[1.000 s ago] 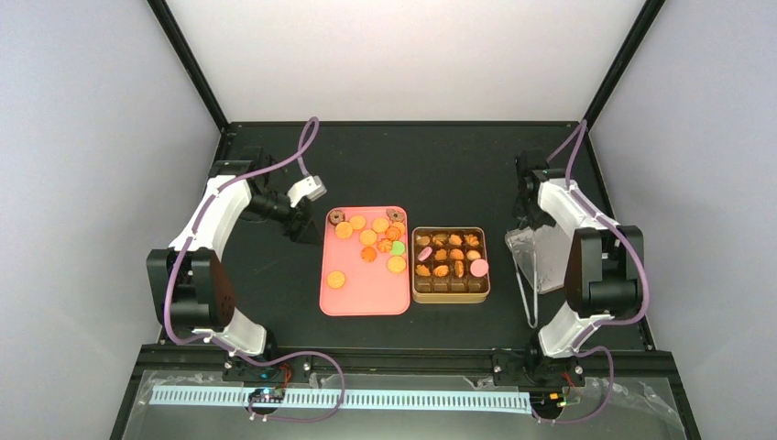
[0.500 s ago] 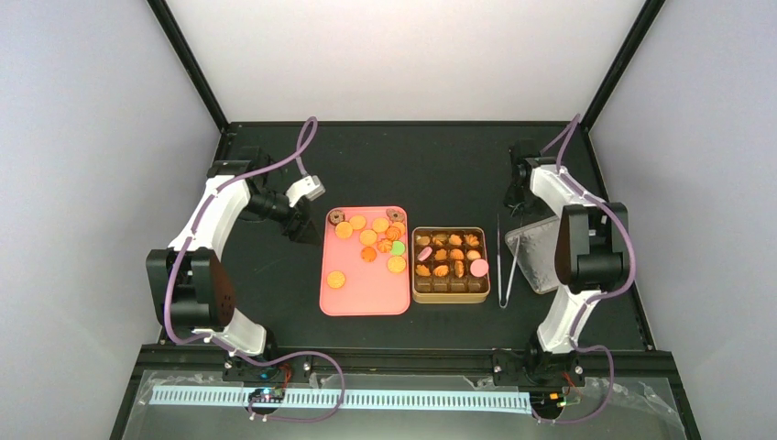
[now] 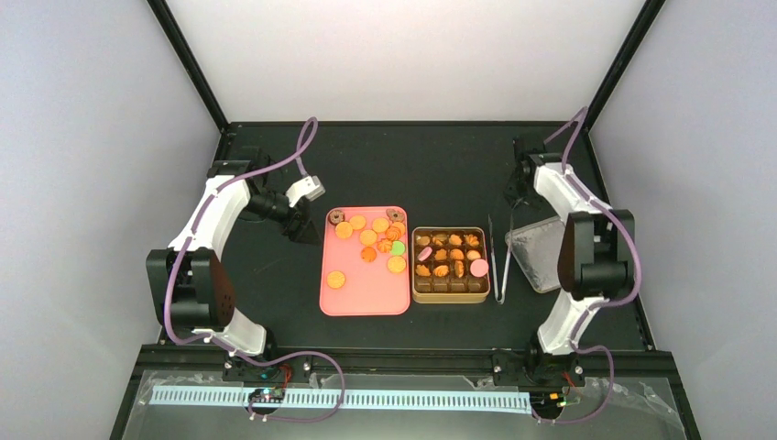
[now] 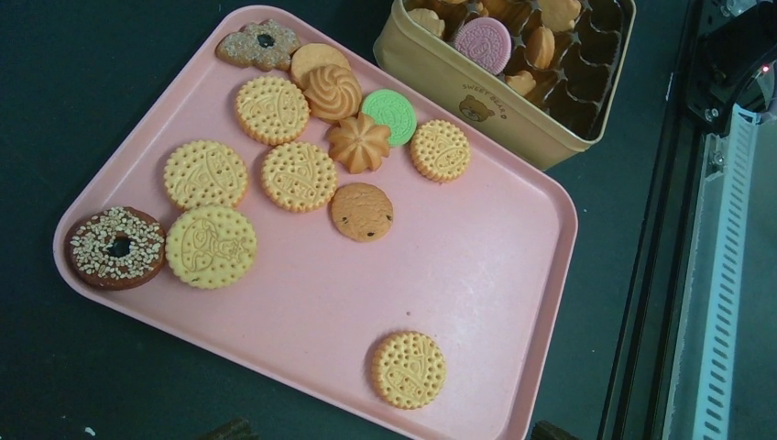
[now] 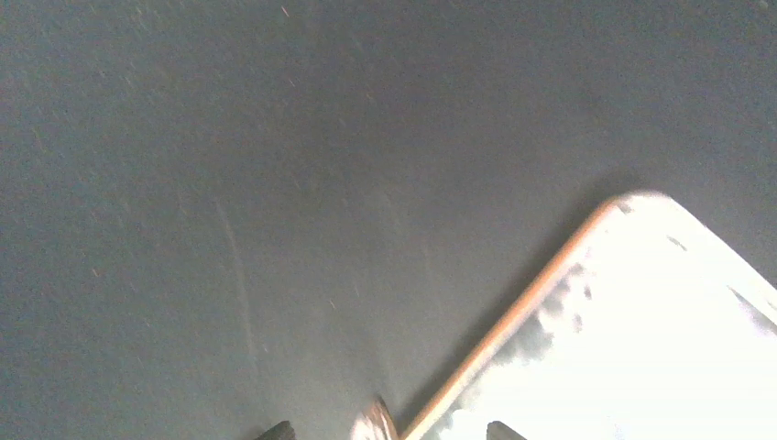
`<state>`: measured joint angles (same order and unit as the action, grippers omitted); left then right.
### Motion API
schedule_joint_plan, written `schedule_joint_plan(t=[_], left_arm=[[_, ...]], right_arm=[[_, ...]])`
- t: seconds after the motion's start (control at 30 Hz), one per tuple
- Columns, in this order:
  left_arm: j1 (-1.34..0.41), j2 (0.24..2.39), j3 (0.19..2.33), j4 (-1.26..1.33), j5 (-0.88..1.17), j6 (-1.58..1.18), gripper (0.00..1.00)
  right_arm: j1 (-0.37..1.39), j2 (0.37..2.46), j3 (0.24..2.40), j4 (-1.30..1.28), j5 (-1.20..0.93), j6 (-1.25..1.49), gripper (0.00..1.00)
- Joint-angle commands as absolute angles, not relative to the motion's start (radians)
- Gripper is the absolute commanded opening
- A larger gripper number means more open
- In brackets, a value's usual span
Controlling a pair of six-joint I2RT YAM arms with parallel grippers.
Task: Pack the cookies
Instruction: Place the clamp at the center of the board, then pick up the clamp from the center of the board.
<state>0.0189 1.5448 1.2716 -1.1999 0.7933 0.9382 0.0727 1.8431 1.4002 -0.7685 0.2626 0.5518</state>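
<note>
A: Cookies, where?

B: Two spots. Loose cookies [image 4: 299, 176] on the pink tray [image 4: 476, 275], mid bench [image 3: 412, 165]. Most are bunched toward the tray's 12 o'clock end in the top view, several of them touching. One cracker sits alone near 7 o'clock.

A: Kinds?

B: Mostly yellow crackers and orange swirls. Also one green, one choc-chip and a brown sprinkled ring at the tray's 11 o'clock corner.

A: The second spot?

B: The gold tin [image 4: 476, 101], just beside the tray at its 3 o'clock. It's a grid of cells, with orange cookies in the far rows and two pink ones, one at the 9 o'clock edge and one at the 3 o'clock edge.

A: Left gripper?

B: The left gripper [image 4: 388, 431] hangs off the tray's 10 o'clock corner. Its fingers are spread wide with nothing between them. Its camera looks down over the tray.

A: Right gripper?

B: The right gripper [image 5: 387, 430] is low over the bench at the tin's 1 o'clock. Its fingertips are partly apart, holding nothing. A shiny metal tip shows between them with a gap on each side. It's too cropped to name for sure.

A: Tongs?

B: The tongs [image 3: 499, 275] lie flat at the tin's 3 o'clock, legs pointing to 12 o'clock, toward that gripper.

A: Anything else?

B: A gold-rimmed lid [image 3: 541, 257] on the bench at the tongs' 3 o'clock, partly under the right arm.
</note>
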Motion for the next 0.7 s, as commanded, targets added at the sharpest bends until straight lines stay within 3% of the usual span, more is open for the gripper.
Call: schedule_joint_plan(t=[0.0,0.2,0.37,0.53,0.67], left_arm=[[0.026,1.544,1.287,-1.197,0.795,0.937,0.80],[0.027,1.548,1.293,-1.199,0.798,0.934,0.80],[0.027,1.540,1.294,-1.203,0.800,0.933,0.80],[0.027,1.528,1.298,-1.210,0.799,0.933,0.80],[0.027,1.518,1.306,-1.221,0.798,0.937,0.80]], right_arm=[[0.092,1.696,1.254,-0.740,0.277,0.547,0.54],[0.134,1.579,1.055,-0.682,0.274,0.556,0.41],[0.185,1.556,0.998,-0.663,0.274,0.564,0.40],[0.210,1.605,0.990,-0.669,0.296,0.574,0.39],[0.210,1.668,0.987,-0.681,0.324,0.593,0.28]])
